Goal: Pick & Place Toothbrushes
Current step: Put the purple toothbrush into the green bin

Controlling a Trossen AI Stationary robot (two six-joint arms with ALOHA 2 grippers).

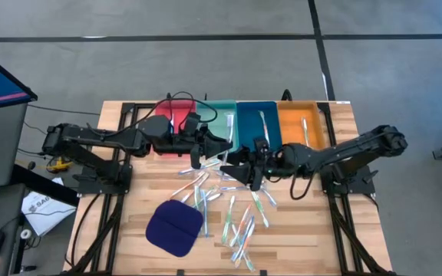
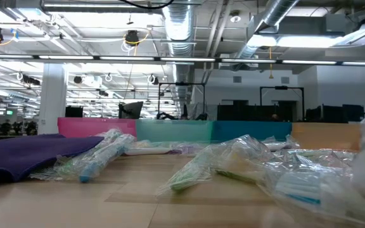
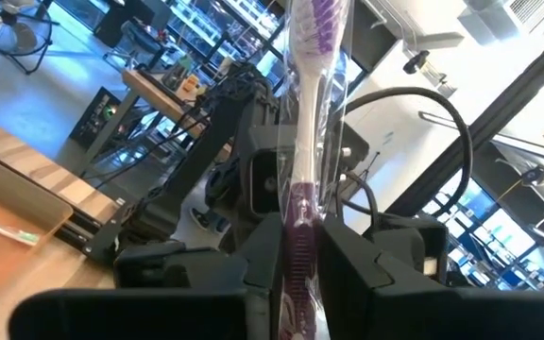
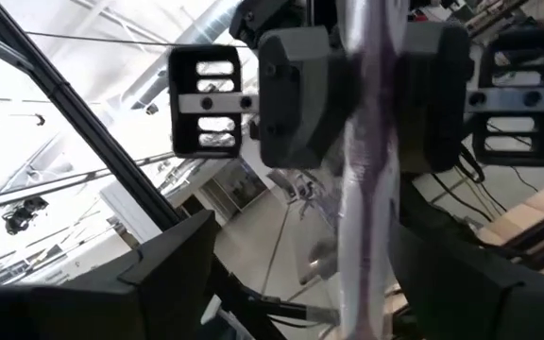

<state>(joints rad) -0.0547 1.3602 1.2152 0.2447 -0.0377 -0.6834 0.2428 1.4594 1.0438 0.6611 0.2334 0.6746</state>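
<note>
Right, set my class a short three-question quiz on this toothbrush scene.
1. True or false: the left gripper is shut on a purple toothbrush.
2. The right gripper is: A) open, B) shut on a toothbrush, C) shut on a tray.
3. In the high view, name the tray colours from left to right.
Key: 1 true. 2 A. 3 red tray, teal tray, blue tray, orange tray.

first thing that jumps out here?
The two arms meeting mid-table before the trays: the left gripper shut on a purple-bristled toothbrush, the open right gripper facing it. Below them, wrapped toothbrushes lie scattered beside a dark blue pad.
</note>
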